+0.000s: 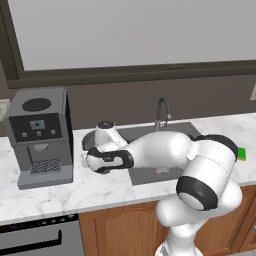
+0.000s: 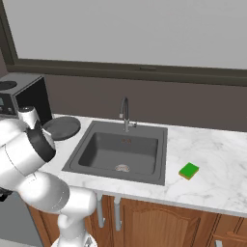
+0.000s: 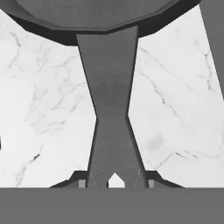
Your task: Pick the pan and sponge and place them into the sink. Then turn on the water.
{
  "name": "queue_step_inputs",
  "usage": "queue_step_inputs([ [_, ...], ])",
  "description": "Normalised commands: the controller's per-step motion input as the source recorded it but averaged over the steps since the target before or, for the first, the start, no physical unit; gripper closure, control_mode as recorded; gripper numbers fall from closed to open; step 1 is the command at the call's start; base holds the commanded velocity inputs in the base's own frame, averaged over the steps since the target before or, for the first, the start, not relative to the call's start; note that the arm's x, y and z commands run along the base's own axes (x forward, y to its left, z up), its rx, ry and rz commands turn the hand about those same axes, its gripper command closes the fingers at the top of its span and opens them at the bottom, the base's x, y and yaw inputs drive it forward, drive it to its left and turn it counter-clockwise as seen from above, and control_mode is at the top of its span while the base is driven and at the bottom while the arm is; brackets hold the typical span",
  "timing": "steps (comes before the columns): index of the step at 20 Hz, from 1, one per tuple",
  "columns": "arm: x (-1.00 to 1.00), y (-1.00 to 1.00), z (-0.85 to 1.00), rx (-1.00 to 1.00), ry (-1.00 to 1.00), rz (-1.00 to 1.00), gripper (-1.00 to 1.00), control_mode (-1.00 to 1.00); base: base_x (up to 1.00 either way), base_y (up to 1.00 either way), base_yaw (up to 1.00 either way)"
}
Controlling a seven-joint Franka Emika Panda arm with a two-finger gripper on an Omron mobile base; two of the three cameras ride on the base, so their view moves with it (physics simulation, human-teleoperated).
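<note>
Beside the sink [image 2: 87,144], gripper [image 3: 114,181] clamps the pan [image 2: 61,127] handle—pointing toward the robot.

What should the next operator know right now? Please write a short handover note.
Pincer: shut on the pan's handle.
Pan: on the counter, left of the sink, beside the coffee machine; I cannot tell if it is lifted yet.
Sponge: on the counter, right of the sink.
Faucet: no water running.
Done: pan gripped.
Left: pan into sink, sponge into sink, turn on water.
</note>
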Motion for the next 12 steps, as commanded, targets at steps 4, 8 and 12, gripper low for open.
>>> queue_step_inputs([
  [4,-0.03,-0.16,0.23,0.00,0.03,-0.17,1.00,-1.00,0.00,0.00,0.00],
  [8,-0.04,-0.15,0.18,0.00,0.01,-0.18,1.00,-1.00,0.00,0.00,0.00],
  [12,-0.07,-0.15,0.19,0.00,0.00,-0.17,1.00,-1.00,0.00,0.00,0.00],
])
